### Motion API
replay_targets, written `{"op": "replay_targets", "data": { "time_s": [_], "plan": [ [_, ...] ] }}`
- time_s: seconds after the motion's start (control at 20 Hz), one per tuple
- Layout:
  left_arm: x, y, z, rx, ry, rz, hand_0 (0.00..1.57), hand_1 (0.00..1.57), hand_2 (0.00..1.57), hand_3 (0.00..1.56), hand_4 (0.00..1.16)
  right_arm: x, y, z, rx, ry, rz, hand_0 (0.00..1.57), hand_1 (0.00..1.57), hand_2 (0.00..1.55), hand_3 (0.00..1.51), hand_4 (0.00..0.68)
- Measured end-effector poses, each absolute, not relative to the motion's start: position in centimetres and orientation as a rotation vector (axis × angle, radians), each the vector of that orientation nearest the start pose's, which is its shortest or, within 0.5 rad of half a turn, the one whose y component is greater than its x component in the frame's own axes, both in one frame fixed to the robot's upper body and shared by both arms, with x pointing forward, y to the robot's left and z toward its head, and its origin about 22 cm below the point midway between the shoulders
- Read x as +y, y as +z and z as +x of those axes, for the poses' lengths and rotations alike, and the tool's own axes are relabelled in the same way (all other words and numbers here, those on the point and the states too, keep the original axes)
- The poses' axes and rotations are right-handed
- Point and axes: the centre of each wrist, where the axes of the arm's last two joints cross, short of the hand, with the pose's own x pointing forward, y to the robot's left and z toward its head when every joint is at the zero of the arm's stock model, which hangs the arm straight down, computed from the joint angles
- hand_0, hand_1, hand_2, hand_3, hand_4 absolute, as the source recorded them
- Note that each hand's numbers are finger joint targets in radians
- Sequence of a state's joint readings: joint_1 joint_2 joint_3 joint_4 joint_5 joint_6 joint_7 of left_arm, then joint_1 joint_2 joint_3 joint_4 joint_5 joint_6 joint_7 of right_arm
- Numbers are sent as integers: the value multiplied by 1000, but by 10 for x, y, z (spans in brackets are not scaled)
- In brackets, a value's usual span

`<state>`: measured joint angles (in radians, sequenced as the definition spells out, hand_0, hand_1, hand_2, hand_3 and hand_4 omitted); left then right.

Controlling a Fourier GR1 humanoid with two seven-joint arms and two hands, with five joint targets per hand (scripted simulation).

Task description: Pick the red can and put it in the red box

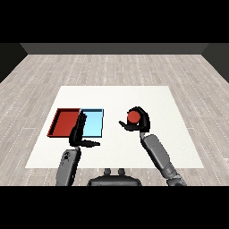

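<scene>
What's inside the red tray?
Nothing shows inside the red tray; its floor looks bare. The left hand covers its right edge, so that strip is hidden. The red can is in the right hand.

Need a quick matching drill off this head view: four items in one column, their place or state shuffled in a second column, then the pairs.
Column 1
1. red can
2. red tray
3. light blue tray
4. left hand

Column 2
A. lies between the red tray and the right hand
B. fingers straight, holding nothing, over the seam where the two trays meet
C. held in the right hand, whose fingers curl round it
D. farthest left on the table, nothing in it

Pairs: 1-C, 2-D, 3-A, 4-B
</scene>
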<state>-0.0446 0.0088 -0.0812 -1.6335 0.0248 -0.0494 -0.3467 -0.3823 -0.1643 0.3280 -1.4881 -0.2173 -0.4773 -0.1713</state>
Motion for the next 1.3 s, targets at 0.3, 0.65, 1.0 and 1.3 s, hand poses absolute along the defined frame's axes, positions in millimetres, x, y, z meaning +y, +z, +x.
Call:
{"op": "replay_targets", "data": {
  "time_s": [0.3,0.65,1.0,1.3],
  "plan": [
    [182,44,250,-1979,-165,-247,0,0,0,0,0,-123,89,299,-1986,-27,28,1571,1571,1459,1399,637],
    [155,51,250,-1928,-220,-320,0,0,0,0,0,-115,97,288,-2041,-36,40,1571,1571,1480,1424,655],
    [125,44,257,-1872,-240,-368,0,0,0,0,0,-106,103,295,-2073,-26,48,1571,1571,1483,1425,650],
    [109,34,261,-1808,-252,-399,0,0,0,0,0,-107,104,291,-2086,-15,61,1571,1571,1478,1414,648]
  ]
}}
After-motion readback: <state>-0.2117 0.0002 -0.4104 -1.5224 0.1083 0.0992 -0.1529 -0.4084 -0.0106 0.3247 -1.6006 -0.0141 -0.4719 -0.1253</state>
